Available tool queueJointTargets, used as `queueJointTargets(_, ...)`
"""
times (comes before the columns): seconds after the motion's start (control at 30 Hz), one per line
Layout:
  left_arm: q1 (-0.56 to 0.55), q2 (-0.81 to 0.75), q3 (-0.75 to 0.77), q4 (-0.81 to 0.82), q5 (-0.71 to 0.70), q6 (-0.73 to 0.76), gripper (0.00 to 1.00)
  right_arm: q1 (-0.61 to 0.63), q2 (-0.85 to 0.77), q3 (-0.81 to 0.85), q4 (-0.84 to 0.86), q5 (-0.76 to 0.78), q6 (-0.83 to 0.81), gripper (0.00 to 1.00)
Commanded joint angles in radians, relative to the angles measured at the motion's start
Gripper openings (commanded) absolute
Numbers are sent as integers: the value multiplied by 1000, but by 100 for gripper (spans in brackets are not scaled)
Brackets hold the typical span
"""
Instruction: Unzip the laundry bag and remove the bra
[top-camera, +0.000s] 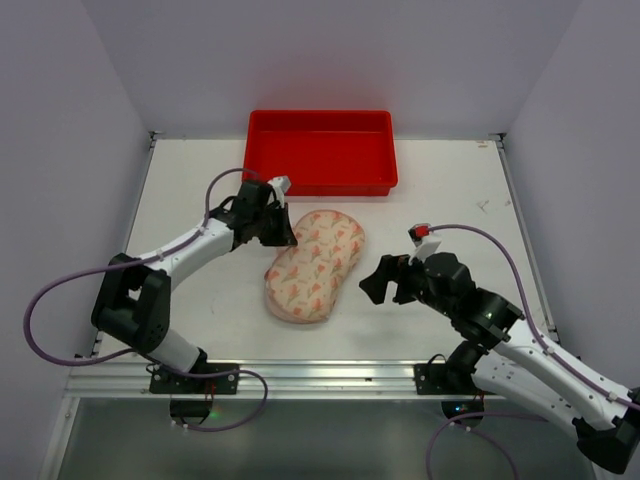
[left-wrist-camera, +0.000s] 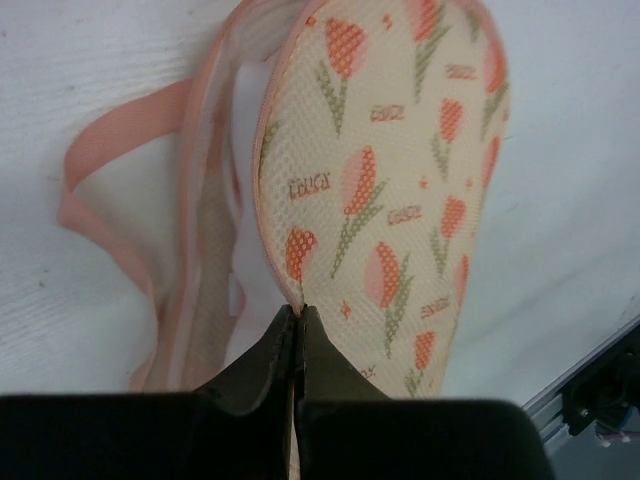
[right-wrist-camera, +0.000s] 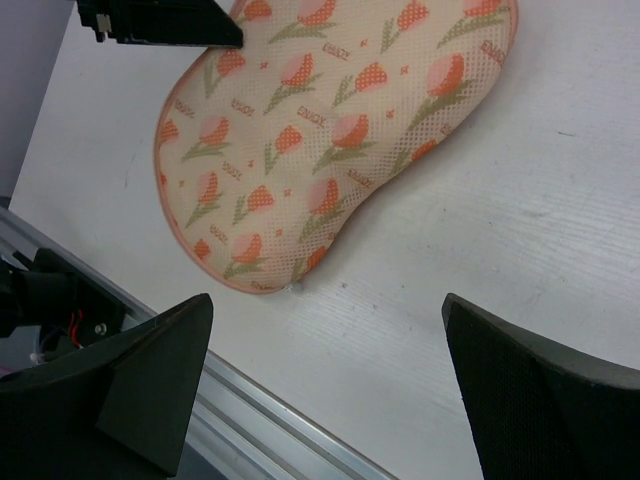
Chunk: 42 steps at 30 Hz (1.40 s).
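My left pincer (left-wrist-camera: 297, 330) is pressed together on the pink edge trim of the laundry bag (top-camera: 315, 265). It holds the trim at the bag's left long side in the overhead view, at the bottom centre of my left wrist view. The bag lies flat on the white counter (top-camera: 450, 200) near the middle of the overhead frame. Its long axis runs from upper right to lower left, and the tulip-printed cream mesh faces up.

In the left wrist view the bag's edge gapes along the left side, and pale white and tan material shows inside the opening. Further left a pink band (left-wrist-camera: 85, 190) loops out onto the counter. I cannot tell whether it is a strap or part of the trim.

My right pincer (top-camera: 385, 280) is spread wide, just to the right of the bag and not touching it. In its own view both fingers (right-wrist-camera: 150, 370) frame the bag's lower lobe.

The red tray (top-camera: 320, 150) sits at the top centre, close beyond the bag's far end.
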Motion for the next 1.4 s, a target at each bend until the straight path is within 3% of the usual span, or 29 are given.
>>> queueJointTargets(0.0, -104, -98, 117, 5, -33, -70, 0, 1, -36, 6, 6, 45, 10, 99)
queueJointTargets(0.17, -279, -81, 202, 39, -103, -149, 16, 2, -124, 15, -38, 116, 30, 99)
queueJointTargets(0.33, -443, 41, 262, 86, -144, -212, 31, 3, -242, 15, -81, 224, 46, 99)
queueJointTargets(0.5, -630, 195, 422, 119, -155, -221, 43, 3, -433, -21, -88, 315, 41, 99)
queueJointTargets(0.57, -655, 202, 471, 96, -208, -212, 51, 3, -478, -26, -95, 349, 35, 99)
queueJointTargets(0.6, -661, 195, 479, 87, -228, -206, 62, 1, -497, -26, -110, 364, 36, 99)
queueJointTargets(0.8, -655, 124, 493, -22, -385, -172, 82, 1, -564, -26, -135, 410, 35, 99)
queueJointTargets(1.03, -489, -1, 301, -149, -474, -187, 83, 3, -371, -29, -103, 299, 46, 99)
queueJointTargets(1.23, -478, 21, 212, -211, -540, -184, 75, 1, -155, -86, 20, 222, 92, 99)
queueJointTargets(1.37, -481, 109, 252, -222, -551, -178, 71, 2, -49, -109, 70, 209, 137, 99)
